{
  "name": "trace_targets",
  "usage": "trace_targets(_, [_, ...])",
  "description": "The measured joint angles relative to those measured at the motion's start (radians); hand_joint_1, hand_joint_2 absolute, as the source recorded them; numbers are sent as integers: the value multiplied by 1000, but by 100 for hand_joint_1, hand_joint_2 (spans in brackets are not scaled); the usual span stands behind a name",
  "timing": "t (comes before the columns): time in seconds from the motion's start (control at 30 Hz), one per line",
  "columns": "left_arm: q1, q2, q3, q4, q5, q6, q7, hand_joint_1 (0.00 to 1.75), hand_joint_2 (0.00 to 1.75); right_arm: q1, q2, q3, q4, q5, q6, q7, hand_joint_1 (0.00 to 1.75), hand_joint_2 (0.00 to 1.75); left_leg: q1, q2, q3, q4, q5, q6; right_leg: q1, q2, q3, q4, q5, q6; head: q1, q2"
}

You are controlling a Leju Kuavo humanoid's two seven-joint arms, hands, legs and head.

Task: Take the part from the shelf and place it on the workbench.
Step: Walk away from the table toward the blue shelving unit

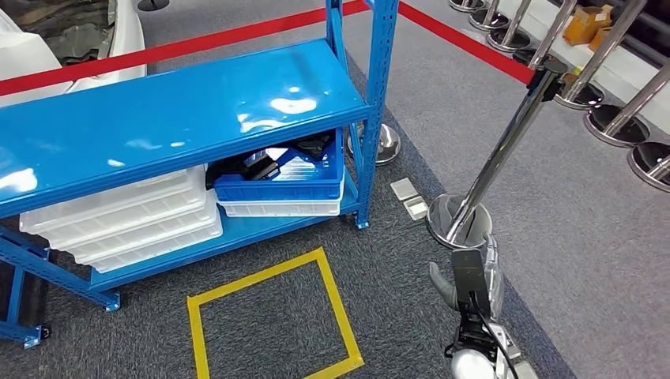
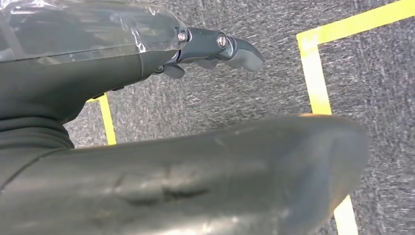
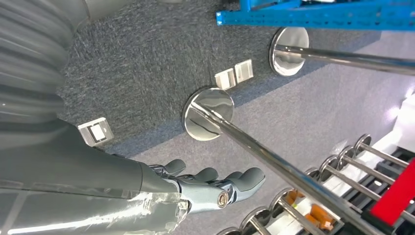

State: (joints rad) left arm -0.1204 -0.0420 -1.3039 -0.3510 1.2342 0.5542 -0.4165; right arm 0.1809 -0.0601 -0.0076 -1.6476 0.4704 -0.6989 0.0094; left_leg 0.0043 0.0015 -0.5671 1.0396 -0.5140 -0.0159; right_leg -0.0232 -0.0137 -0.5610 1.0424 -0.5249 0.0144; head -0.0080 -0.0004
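The dark part (image 1: 265,164) sits in the blue bin (image 1: 276,185), centre frame, on the shelf (image 1: 158,110). Right hand (image 3: 215,188) hangs lower right, left hand (image 2: 215,46) low too; both hold nothing, fingers loosely apart. Best to step squarely up first, then reach under the top board.

1. Bright, even overhead light as I read it; white glare patches on the blue shelf top (image 1: 182,103); the lower tier sits in shade.
2. Chrome stanchion post (image 1: 506,150) and its base throw sharp highlights; red belt (image 1: 466,39) crisp.
3. Left wrist view: the left hand (image 2: 215,49) acceptably sharp; the big grey thumb (image 2: 195,181) soft, out of focus; carpet (image 2: 244,93) streaked with blur.
4. Right wrist view: clear; white wash-out at one edge; plastic wrap on the right hand (image 3: 205,188) glints.
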Motion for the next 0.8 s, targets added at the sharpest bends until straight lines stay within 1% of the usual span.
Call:
trace_targets(0.03, [0,0,0,0,0,0,0,0,0,0,-1,1,0,0,0,1,0,175,-3,-1,0,-3,-1,5,1,0,1,-2,1,6,0,0])
trace_targets(0.1, [1,0,0,0,0,0,0,0,0,0,-3,4,0,-1,0,3,0,175,-2,-2,3,-12,4,18,-1,0,4,-3,-3,17,2,0])
trace_targets(0.13, [1,0,0,0,0,0,0,0,0,0,-5,5,0,0,0,4,0,175,0,-2,5,-17,8,26,-1,1,-2,13,-16,21,4,0])
trace_targets(0.17, [0,0,0,0,-1,0,0,0,0,-1,-7,5,0,1,0,7,0,175,1,-2,7,-23,11,33,-1,2,-18,51,-41,23,7,0])
trace_targets(0.2, [-1,0,0,0,-1,0,0,0,0,0,-9,5,0,1,0,9,0,175,1,-2,8,-24,12,38,-1,4,-44,108,-72,24,12,0])
trace_targets(0.23, [0,0,0,0,-1,0,0,0,0,0,-11,6,0,2,0,11,0,175,-1,-3,7,-25,12,42,0,6,-76,175,-104,24,16,0])
trace_targets(0.27, [0,0,0,0,-1,-1,0,0,0,1,-12,6,0,3,0,14,0,175,-3,-5,7,-24,12,43,1,7,-105,233,-125,24,20,0])
trace_targets(0.3, [1,0,0,0,-1,-1,0,0,0,2,-13,7,1,5,0,16,0,175,-6,-7,8,-24,11,44,1,8,-120,262,-126,24,23,0])
trace_targets(0.33, [1,0,0,0,-1,-1,0,0,0,3,-14,7,1,7,0,19,0,175,-7,-10,9,-23,10,45,1,9,-118,254,-108,22,25,0])
trace_targets(0.37, [1,0,0,1,-1,-1,0,0,0,3,-16,8,1,9,0,21,0,175,-9,-14,11,-22,10,45,2,11,-98,209,-75,18,27,0])
trace_targets(0.4, [0,-1,0,1,-2,-1,0,0,0,3,-17,8,1,10,0,23,0,175,-9,-18,12,-21,8,44,3,15,-66,137,-37,13,30,0])
trace_targets(0.43, [0,-2,0,1,-2,-1,0,0,0,3,-19,8,1,10,0,26,0,175,-11,-21,12,-19,6,42,5,22,-37,70,-11,8,31,0])
trace_targets(0.47, [-1,-3,0,1,-2,-1,0,0,0,2,-21,9,1,11,0,27,0,175,-12,-25,11,-17,4,39,7,28,-16,21,5,4,32,0])
trace_targets(0.5, [-1,-4,0,1,-3,-1,0,0,0,3,-23,10,1,11,0,28,0,175,-11,-28,9,-15,4,35,10,32,-5,-5,10,1,33,0])
trace_targets(0.53, [0,-4,0,1,-3,-1,0,0,0,3,-25,11,1,11,0,29,0,175,-10,-30,7,-15,4,30,13,32,-4,-9,9,-1,33,0])
trace_targets(0.6, [0,-4,0,1,-3,-1,-1,0,0,2,-28,15,1,11,0,30,0,175,-10,-32,7,-12,1,20,10,26,-2,-16,14,-9,35,0])
trace_targets(0.63, [0,-5,0,1,-3,-1,-1,0,0,2,-28,18,1,11,0,31,0,175,-11,-31,3,3,-10,13,6,22,0,-21,17,-13,33,0])
trace_targets(0.67, [-1,-4,0,1,-3,-1,-2,0,0,1,-29,21,1,10,0,32,0,175,-11,-28,-9,34,-30,7,2,17,3,-25,19,-17,28,0])
trace_targets(0.7, [-1,-4,0,1,-3,-1,-2,0,0,1,-29,23,1,9,0,33,0,175,-8,-24,-32,87,-60,0,0,11,4,-27,19,-19,22,0])
trace_targets(0.73, [-1,-5,0,1,-3,-1,-2,0,0,1,-30,25,1,8,0,35,0,175,-4,-20,-64,151,-91,-6,-1,6,5,-27,18,-21,15,0])
trace_targets(0.77, [0,-4,0,1,-3,-1,-2,0,0,1,-31,27,1,5,0,38,0,175,0,-18,-95,212,-115,-11,-1,1,5,-27,17,-22,11,0])
trace_targets(0.8, [1,-4,0,1,-3,-1,-2,0,0,1,-31,30,1,2,0,41,0,175,4,-16,-116,251,-123,-15,-1,-3,6,-27,16,-21,10,0])
